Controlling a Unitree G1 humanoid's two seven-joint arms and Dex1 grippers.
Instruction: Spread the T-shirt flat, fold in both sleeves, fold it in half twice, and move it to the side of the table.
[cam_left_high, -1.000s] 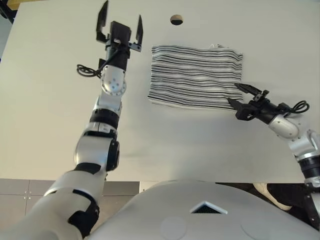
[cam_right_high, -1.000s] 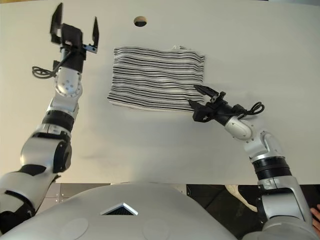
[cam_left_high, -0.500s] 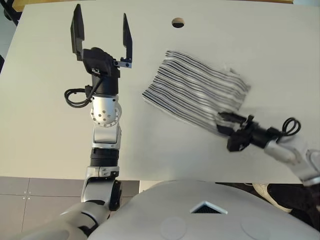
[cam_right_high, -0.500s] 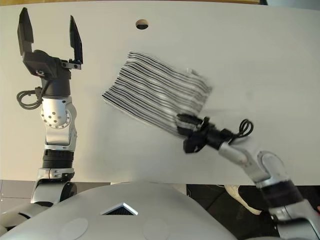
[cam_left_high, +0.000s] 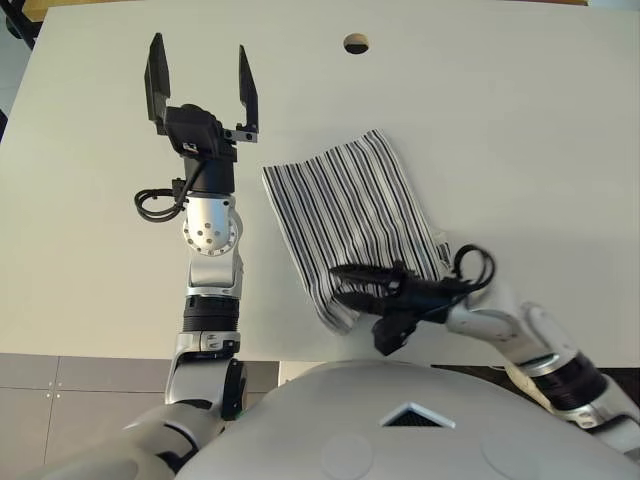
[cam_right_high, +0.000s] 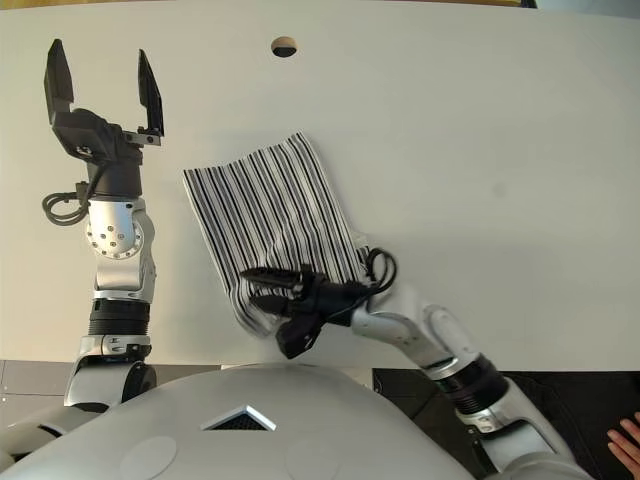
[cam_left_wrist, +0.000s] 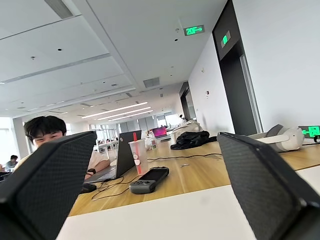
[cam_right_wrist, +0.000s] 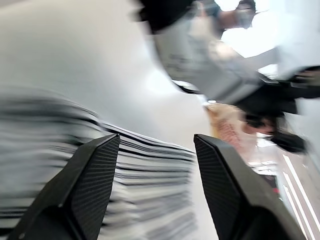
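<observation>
two tools, left spread wide, right partly open | right tool (cam_left_high: 342, 283) at near corner of folded t-shirt (cam_left_high: 340, 205), which lies ahead on table (cam_left_high: 520, 120) | left tool (cam_left_high: 198, 70) empty, well aside | best: drag low, keep folds flat

Light: bright, even, overhead | Shadows: faint, soft on table (cam_left_high: 520, 120) | Source: ceiling strip lights (cam_left_wrist: 115, 110) | Glare: blown-out highlights, right wrist view

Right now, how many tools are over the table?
2. The left tool is raised, open, left of the striped T-shirt; the right tool is at the T-shirt's near end.
</observation>
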